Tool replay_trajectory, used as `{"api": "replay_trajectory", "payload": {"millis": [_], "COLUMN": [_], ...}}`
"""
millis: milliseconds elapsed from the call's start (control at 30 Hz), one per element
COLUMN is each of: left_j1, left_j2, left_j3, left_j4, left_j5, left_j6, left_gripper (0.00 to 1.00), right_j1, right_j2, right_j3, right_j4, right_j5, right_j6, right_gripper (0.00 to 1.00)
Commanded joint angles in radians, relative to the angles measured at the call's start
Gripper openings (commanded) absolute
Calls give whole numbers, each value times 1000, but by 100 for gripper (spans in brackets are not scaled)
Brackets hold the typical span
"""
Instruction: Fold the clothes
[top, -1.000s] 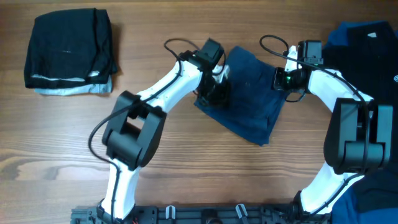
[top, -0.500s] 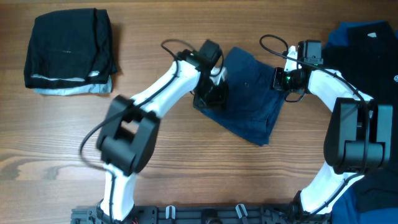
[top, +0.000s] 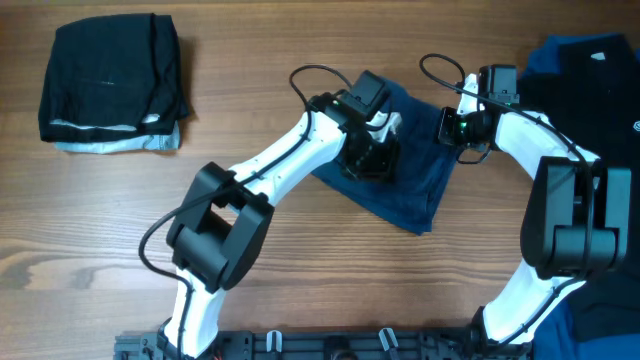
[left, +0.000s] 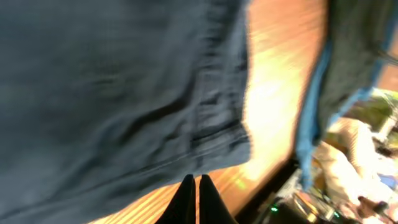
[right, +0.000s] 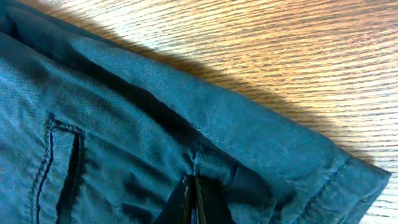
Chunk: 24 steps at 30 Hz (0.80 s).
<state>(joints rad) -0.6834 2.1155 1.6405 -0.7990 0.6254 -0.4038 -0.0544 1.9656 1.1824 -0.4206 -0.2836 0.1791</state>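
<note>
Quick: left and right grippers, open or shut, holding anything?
Left gripper: shut, holding nothing, above the navy shorts.
Right gripper: shut, pinching the same shorts.

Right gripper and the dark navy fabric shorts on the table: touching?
Touching. Right wrist view: the right gripper, shut, pinches a fold of the dark navy fabric shorts.

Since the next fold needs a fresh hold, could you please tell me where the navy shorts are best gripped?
Probably the navy shorts, at the corner nearest the robot's base, coming from that near side: it lies flat, pointing out over the table, with nothing on it.
</note>
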Motion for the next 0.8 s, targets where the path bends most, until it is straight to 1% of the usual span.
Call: {"api": "replay_trajectory", "payload": {"millis": [0,167,300,367,500,600,767], "left_j1": [-4,-5,-8,-8,-10,-10,-27], "left_j2": [11,11,27,37,64,90,142], "left_j3": [-4,-5,-23,-63,-161,-221,-272], "left_j4": [34,39,79,124,249,310,317], "left_j5": [119,163,188,227,227,231,227], "left_j6": [-35,-50,-54,-58,-120,-137,-142], "left_gripper": [4,4,4,4,4,4,4], "right_j1": [9,10,9,9,9,9,9], "right_j2": [39,39,39,39,39,39,39], "right_j3": [-18,-18,-18,-18,-18,-18,-18], "right_j4": [-6,-6,-6,-5,-5,-3,-2], "right_j5": [-40,-49,-55,-55,-55,-55,-55], "right_j6": [11,11,11,11,11,11,11], "right_gripper": [4,4,4,4,4,4,4]}}
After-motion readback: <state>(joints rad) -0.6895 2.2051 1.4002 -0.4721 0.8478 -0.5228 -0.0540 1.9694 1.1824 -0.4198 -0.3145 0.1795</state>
